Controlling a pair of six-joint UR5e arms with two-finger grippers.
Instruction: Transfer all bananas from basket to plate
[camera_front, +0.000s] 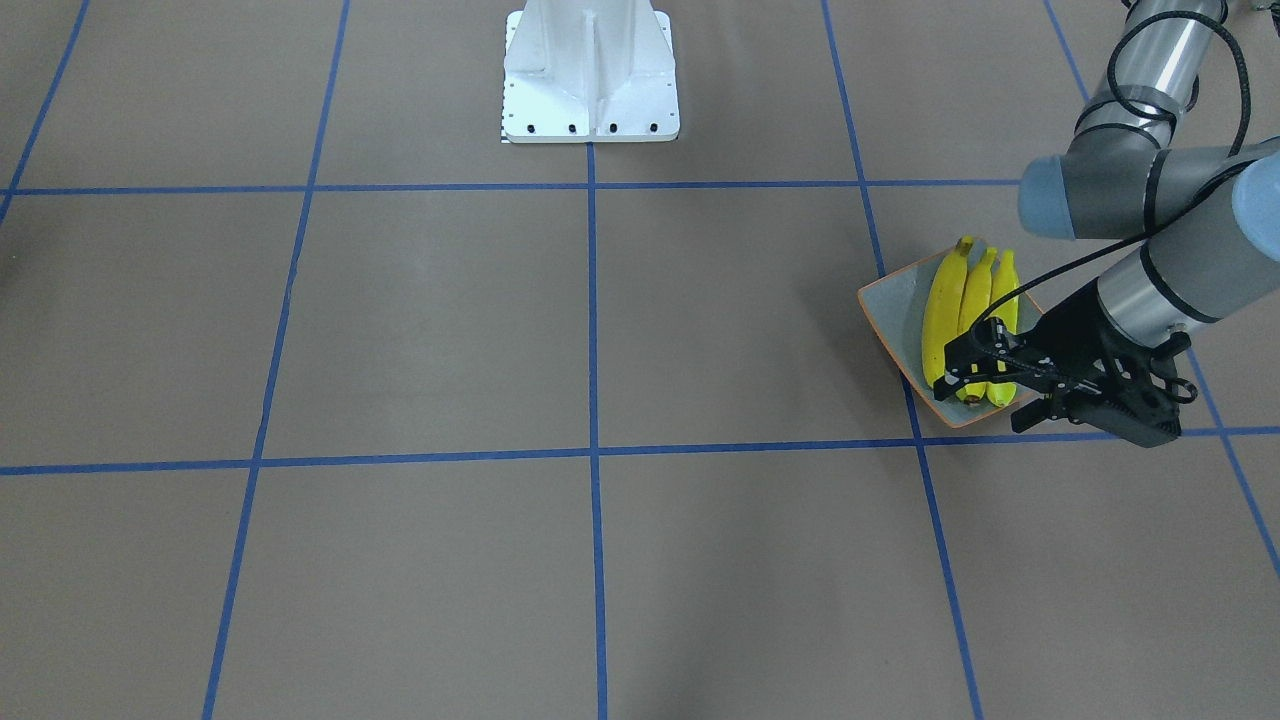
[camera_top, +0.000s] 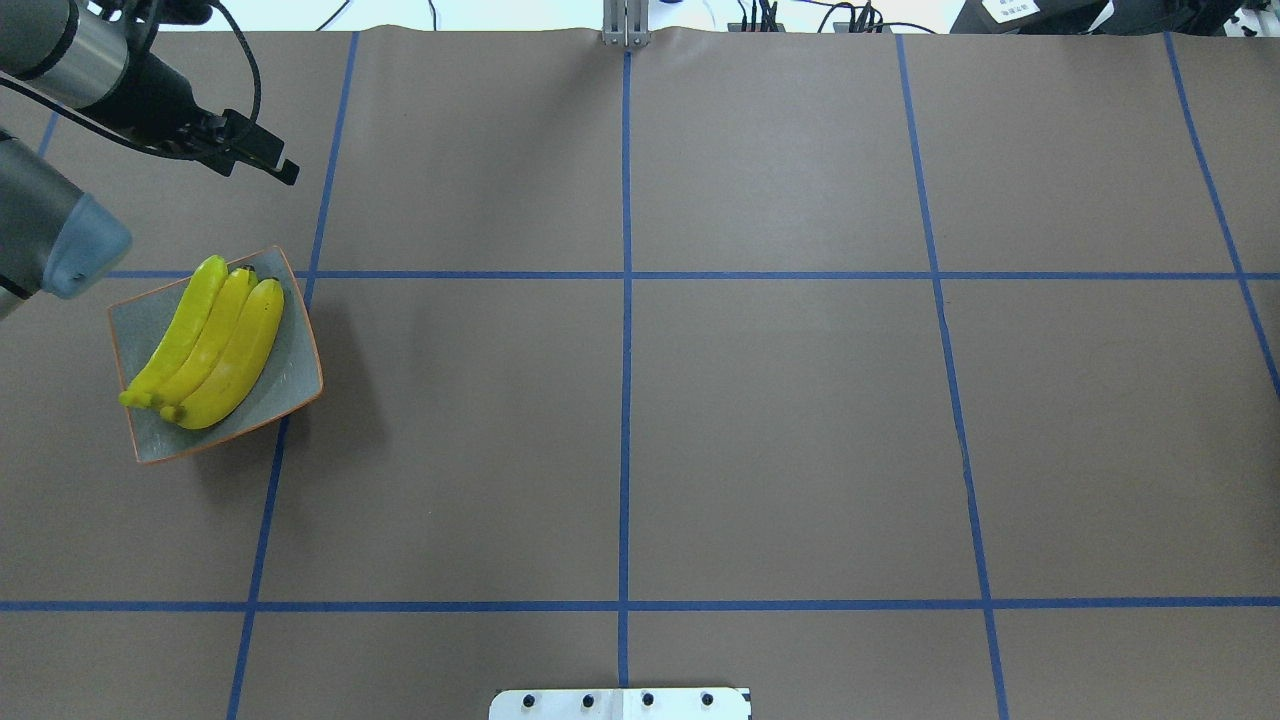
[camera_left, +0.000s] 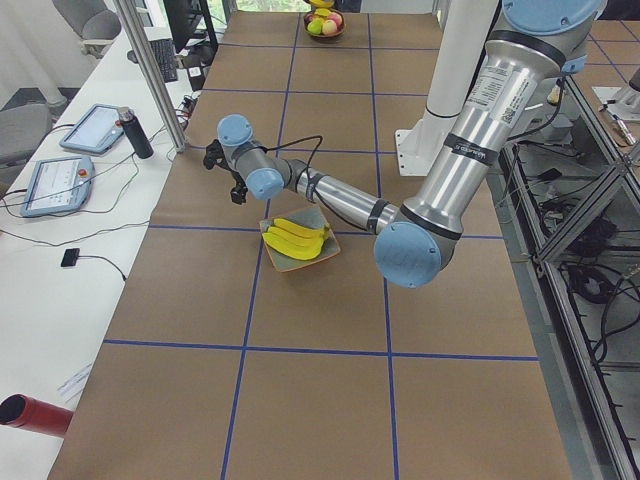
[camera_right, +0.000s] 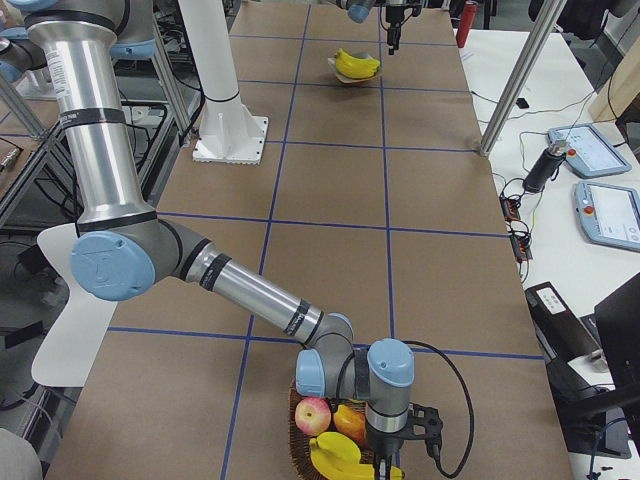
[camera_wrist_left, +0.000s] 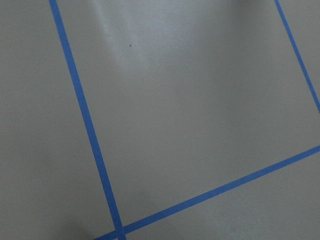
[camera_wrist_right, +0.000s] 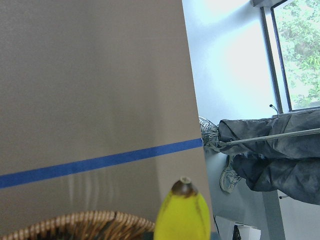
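Three yellow bananas (camera_top: 215, 340) lie side by side on the square grey-blue plate (camera_top: 135, 320), also seen in the front view as bananas (camera_front: 945, 310) on the plate (camera_front: 895, 300). My left gripper (camera_front: 980, 405) hovers above the table just past the plate's far edge (camera_top: 265, 160), open and empty. A fourth banana (camera_right: 330, 455) lies in the wicker basket (camera_right: 297, 440) at the table's other end. My right gripper (camera_right: 385, 465) hangs right over it; it has closed partway, most likely on the banana. The right wrist view shows the banana's tip (camera_wrist_right: 182, 215) and the basket rim (camera_wrist_right: 85, 222).
A red apple (camera_right: 313, 413) and an orange fruit (camera_right: 350, 420) share the basket. The white robot base (camera_front: 590, 70) stands at the table's middle edge. Metal posts (camera_left: 150, 75) and a side desk with tablets (camera_right: 605, 210) lie past the far edge.
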